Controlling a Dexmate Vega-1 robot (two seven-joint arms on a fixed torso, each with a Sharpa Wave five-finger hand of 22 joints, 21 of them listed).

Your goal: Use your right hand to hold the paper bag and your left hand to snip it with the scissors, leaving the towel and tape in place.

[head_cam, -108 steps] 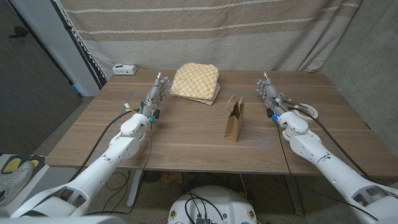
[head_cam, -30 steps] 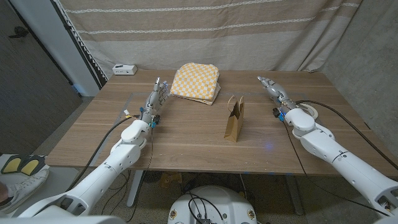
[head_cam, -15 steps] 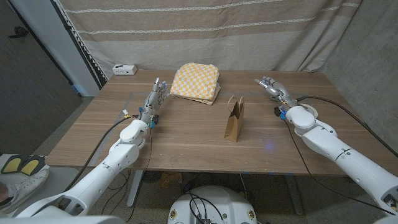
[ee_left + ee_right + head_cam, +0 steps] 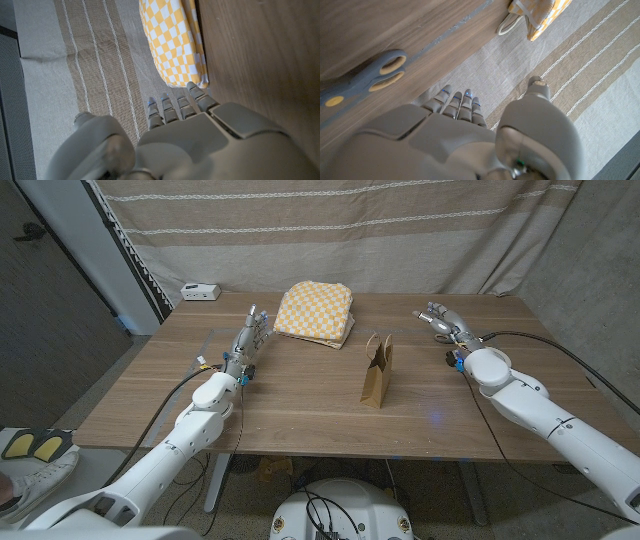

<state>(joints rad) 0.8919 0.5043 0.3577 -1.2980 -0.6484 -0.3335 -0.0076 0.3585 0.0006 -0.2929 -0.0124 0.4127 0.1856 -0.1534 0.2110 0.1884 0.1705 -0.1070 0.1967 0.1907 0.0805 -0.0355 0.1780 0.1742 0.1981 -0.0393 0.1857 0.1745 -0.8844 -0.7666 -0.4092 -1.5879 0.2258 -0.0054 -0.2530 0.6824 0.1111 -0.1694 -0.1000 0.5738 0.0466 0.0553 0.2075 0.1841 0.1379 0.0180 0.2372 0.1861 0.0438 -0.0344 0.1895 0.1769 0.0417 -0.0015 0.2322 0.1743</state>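
Lying half hidden beside the empty, spread right hand (image 4: 441, 319), grey yellow-trimmed scissors (image 4: 357, 86); left hand (image 4: 249, 337) empty, fingers together.

Right robot hand (image 4: 441, 321) still in about the same place, off toward the table's far right part.

Yellow-and-white checked towel (image 4: 315, 309); plain brown paper bag (image 4: 377, 371); grey-blue scissors (image 4: 362, 79) with yellow inside the handles; warm brown wooden table (image 4: 300, 395); beige curtain (image 4: 330, 230) with pale stripes.
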